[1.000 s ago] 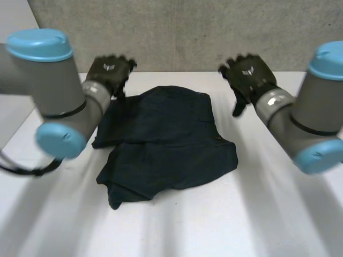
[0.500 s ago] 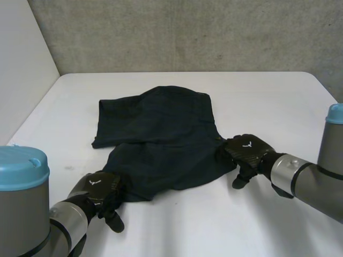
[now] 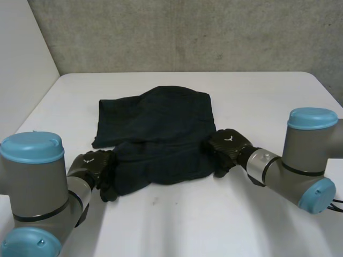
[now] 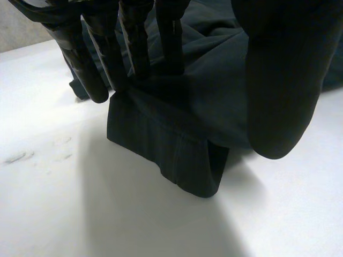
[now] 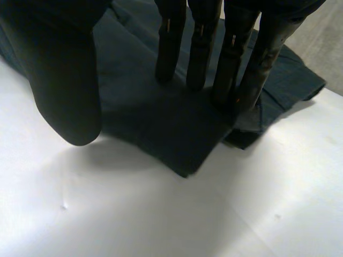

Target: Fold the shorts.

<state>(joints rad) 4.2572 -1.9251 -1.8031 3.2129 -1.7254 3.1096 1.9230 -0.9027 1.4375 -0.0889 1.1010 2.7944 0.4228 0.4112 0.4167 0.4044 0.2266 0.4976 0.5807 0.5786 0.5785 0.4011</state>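
Spreading rumpled over the middle of the white table [image 3: 257, 96], the dark shorts [image 3: 161, 134] look light, limp and not slippery, so I judge they will sag and crease wherever they are lifted; the thicker hemmed corners seem the surest hold. The left hand [image 3: 94, 166] sits on the shorts' near left corner, fingers [image 4: 136, 48] straight and resting on the cloth, thumb [image 4: 284, 80] held apart, gripping nothing. The right hand [image 3: 226, 147] is on the shorts' near right corner likewise: straight fingers [image 5: 201, 48] press the fabric, thumb [image 5: 64, 75] clear of it.
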